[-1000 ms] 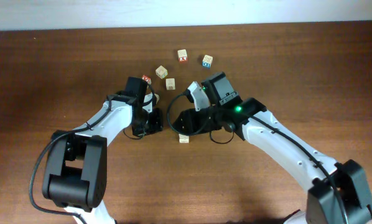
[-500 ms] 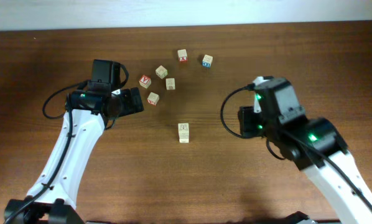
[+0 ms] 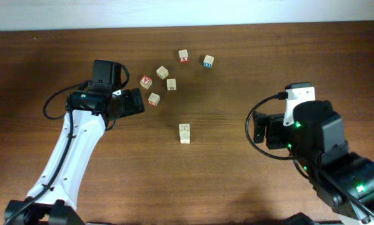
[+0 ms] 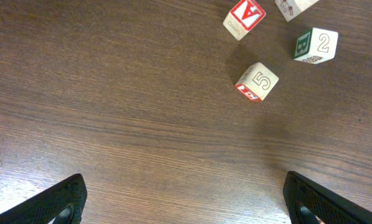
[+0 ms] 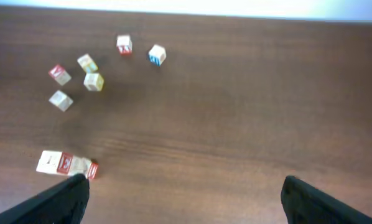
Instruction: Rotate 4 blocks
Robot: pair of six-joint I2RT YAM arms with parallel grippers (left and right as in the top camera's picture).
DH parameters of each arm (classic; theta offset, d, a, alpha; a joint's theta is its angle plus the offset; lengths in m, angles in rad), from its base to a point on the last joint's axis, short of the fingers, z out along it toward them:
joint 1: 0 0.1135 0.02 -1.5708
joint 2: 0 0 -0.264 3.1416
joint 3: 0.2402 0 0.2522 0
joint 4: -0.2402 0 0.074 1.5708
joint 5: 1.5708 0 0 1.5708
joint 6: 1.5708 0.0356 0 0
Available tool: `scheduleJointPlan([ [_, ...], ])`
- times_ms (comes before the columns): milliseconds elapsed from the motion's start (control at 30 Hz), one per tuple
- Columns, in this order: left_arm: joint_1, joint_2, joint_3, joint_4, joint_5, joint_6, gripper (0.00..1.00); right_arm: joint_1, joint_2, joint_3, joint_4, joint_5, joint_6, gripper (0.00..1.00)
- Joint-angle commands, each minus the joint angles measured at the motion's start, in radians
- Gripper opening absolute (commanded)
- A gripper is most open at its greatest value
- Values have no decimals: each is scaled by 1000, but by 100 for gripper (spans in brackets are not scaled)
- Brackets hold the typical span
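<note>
Holding the left tool [image 4: 185, 186] far-left of the pair [image 3: 185, 132], with fingers spread wide and nothing gripped, only bare table [image 4: 111, 124] between them. Holding the right tool [image 5: 185, 186] well to the right of the pair, equally wide and empty. Probably parked so on purpose: nothing covered from above, and free choice of the next target for either side. Taking as the four to rotate: the pair itself, two pale cubes stacked one on the other about the middle of the table, plus the green block [image 4: 315, 45] and the faint block [image 3: 162, 72], both lying well beyond the pair and a little to its left, near each other but apart. Scattered around these two, and not to be touched: red blocks [image 3: 154, 99]; farther still beyond the pair, slightly to its right, the blue block [image 3: 208, 61]. Cannot tell from these views about any turning already done. Seems wise to begin with the two loose ones, having free sides for the fingers. For the pair, better to come at the left and right sides, with no room between the touching faces. Risk there: dragging the neighbour along during the turn.
</note>
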Motion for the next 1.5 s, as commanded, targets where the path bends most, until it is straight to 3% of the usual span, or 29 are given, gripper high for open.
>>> scheduleJointPlan([
  [0,3,-16,15,-1,-15,4,99,-130,-114,-127,155,-125,-176,99],
  [200,3,-16,15,-1,-15,4,99,-277,-524,-724,685,-218,-254,99],
  [367,3,-16,15,-1,-15,4,99,-294,-785,-1030,835,-224,-254,99],
  [500,3,-16,15,-1,-15,4,99,-327,-932,-1160,869,-223,-254,99],
  [633,3,-16,15,-2,-15,4,99,-327,-947,-1229,879,-219,-254,99],
  [1167,3,-32,15,-5,-20,5,99,-326,-947,-1229,879,-200,-253,99],
  [1233,3,-96,5,29,-19,5,99,-326,-947,-1229,879,-200,-253,99],
  [1300,3,-217,-38,59,-26,122,99,-326,-947,-1229,879,-200,-253,99],
  [1367,3,-317,-74,76,-26,159,99,-326,-947,-1229,879,-200,-253,99],
  [1433,3,-471,-251,187,-25,159,99,-326,-947,-1229,879,-200,-253,99],
  [1467,3,-580,-408,326,-23,159,99,-326,-947,-1229,879,-200,-253,99],
])
